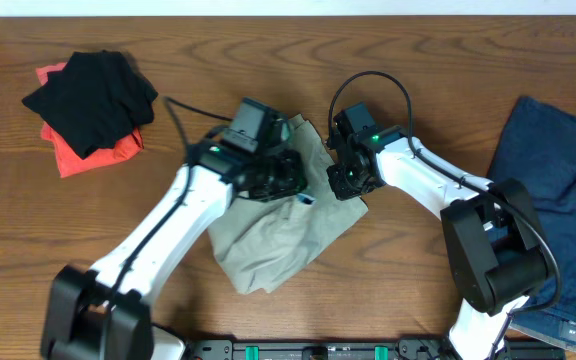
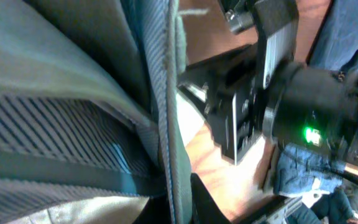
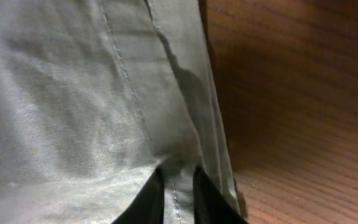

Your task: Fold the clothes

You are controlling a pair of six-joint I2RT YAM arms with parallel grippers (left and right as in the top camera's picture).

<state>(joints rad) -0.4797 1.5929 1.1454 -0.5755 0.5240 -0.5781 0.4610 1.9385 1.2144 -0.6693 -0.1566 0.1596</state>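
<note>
The khaki-beige shorts (image 1: 273,235) lie crumpled at the table's middle. My left gripper (image 1: 273,178) is at their upper edge, shut on a fold of the fabric; in the left wrist view the striped inner lining and seam (image 2: 166,124) fill the left half of the frame. My right gripper (image 1: 346,180) is at the shorts' right edge, shut on a seam of the khaki cloth (image 3: 178,193). Navy denim (image 1: 558,190) lies at the far right. A black piece (image 1: 93,100) lies on an orange-red piece (image 1: 83,155) at the far left.
Bare wooden table (image 1: 438,60) lies along the back and between the shorts and the denim. My right arm's body (image 2: 291,106) shows close in the left wrist view.
</note>
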